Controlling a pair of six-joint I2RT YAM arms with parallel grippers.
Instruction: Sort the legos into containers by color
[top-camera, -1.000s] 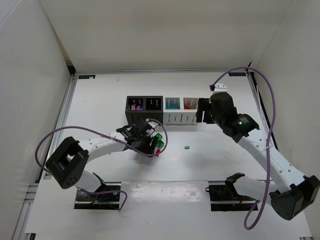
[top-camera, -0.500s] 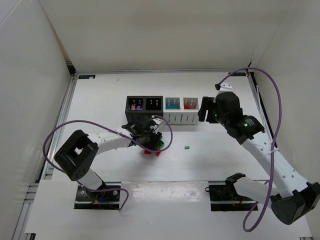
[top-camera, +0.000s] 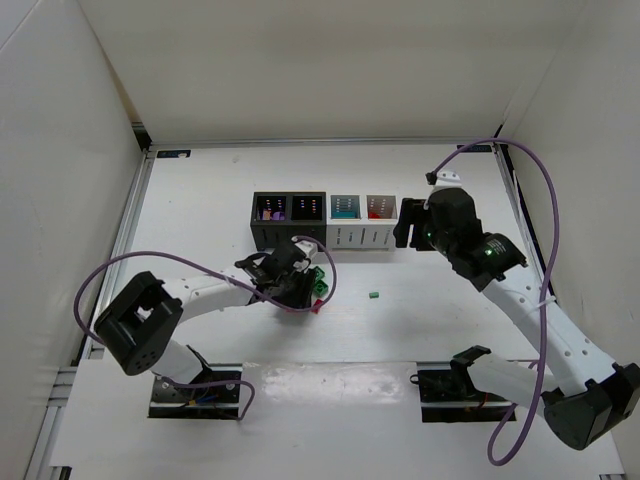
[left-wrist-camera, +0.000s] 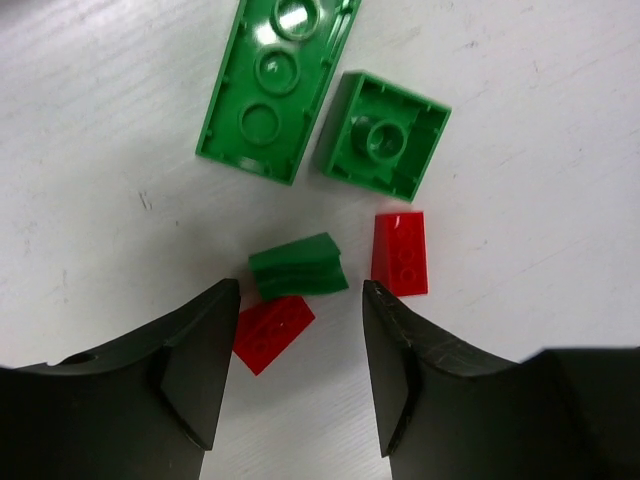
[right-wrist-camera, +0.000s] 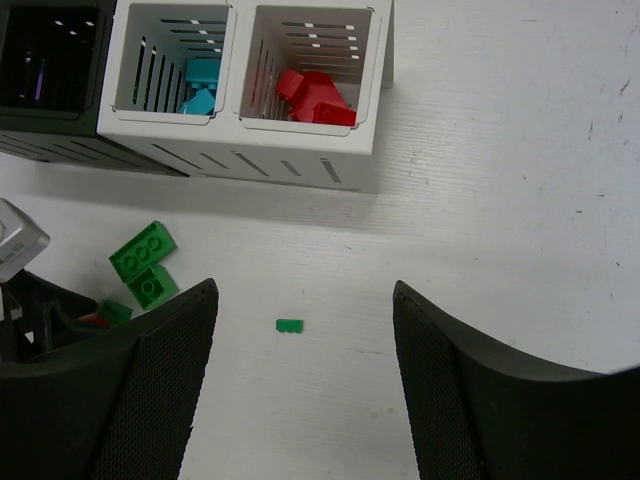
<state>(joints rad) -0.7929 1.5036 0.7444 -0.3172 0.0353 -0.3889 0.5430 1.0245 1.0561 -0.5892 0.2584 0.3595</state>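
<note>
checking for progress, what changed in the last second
The left elbow swung inward, then back out; the left claw kept hovering over the red legos and green legos, open, holding none. The right claw barely shifted, open. The loose green lego and containers stayed put.

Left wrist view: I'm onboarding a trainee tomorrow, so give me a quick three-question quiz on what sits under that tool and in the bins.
1. True or false: the left tool is shut on a brick.
2. How many red bricks lie beside the small green brick?
3. Right wrist view: of the two white bins, which holds the red pieces? A left, B right.
Key: 1 false, it is open; 2 two; 3 B.
</note>
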